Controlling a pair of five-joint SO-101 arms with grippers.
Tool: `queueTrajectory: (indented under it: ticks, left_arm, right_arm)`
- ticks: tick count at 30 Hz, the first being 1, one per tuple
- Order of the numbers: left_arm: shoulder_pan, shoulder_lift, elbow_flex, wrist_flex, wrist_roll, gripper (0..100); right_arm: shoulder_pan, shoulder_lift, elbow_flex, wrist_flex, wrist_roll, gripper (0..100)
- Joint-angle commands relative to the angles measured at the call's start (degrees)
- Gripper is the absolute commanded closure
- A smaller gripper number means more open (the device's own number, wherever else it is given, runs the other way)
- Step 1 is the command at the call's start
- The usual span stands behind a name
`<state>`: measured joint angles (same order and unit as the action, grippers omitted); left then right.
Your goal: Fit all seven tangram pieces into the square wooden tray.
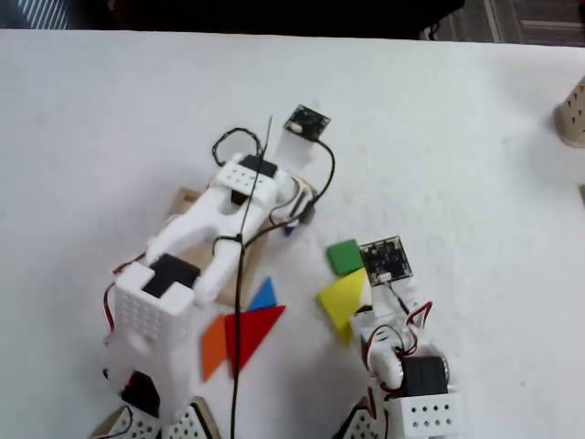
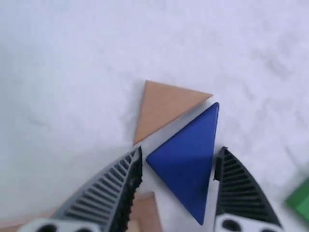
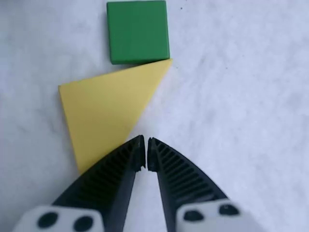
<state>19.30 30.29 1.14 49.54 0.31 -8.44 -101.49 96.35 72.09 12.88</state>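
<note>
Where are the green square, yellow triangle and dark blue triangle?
green square (image 3: pixel 138 31), right wrist view, centre of its face.
yellow triangle (image 3: pixel 103 106), right wrist view, centre of its face.
dark blue triangle (image 2: pixel 189 162), left wrist view, centre of its face.

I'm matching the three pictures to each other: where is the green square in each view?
High view: green square right of centre, just above the yellow triangle.
Left wrist view: a sliver of it at the frame's edge, past the blue triangle.
Right wrist view: whole, beyond the yellow triangle, ahead of the right hand.
Shared landmark: the yellow triangle by its corner, high and right wrist views.
</note>
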Motion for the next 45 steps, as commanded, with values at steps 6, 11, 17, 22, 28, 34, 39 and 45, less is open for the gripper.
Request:
queueTrajectory:
  ticks: [6, 11, 17, 22, 28, 34, 39, 45]
  left_arm:
    - [0.84, 0.22, -2.02, -1.76, -0.53, 76]
    - [1.10, 0.22, -1.93, -1.32, -0.53, 76]
    - [1.36, 0.22, -0.88, -3.60, -0.53, 86]
    - [1.36, 0.13, -0.79, -3.78, -0.53, 86]
    - [1.10, -0.04, -0.79, -3.78, -0.53, 87]
    - [0.04, -0.48, -0.79, -3.69, -0.09, 87]
    - [-1.80, -1.10, -1.05, -3.69, 0.00, 87]
    - [-3.82, -7.34, -0.70, 2.29, 0.00, 87]
  right_arm:
    - [-0.22, -0.66, 0.53, 0.22, 0.44, 98.1]
    - [-0.22, -0.66, 0.53, 0.22, 0.44, 98.1]
    - [-0.22, -0.66, 0.53, 0.22, 0.44, 98.1]
    - [-0.22, -0.66, 0.53, 0.22, 0.44, 98.1]
    - [-0.22, -0.66, 0.53, 0.22, 0.44, 98.1]
    - [-0.22, -0.66, 0.53, 0.22, 0.44, 98.1]
    - [-0.22, -0.66, 0.53, 0.22, 0.44, 98.1]
    - [-0.22, -0.66, 0.53, 0.22, 0.44, 98.1]
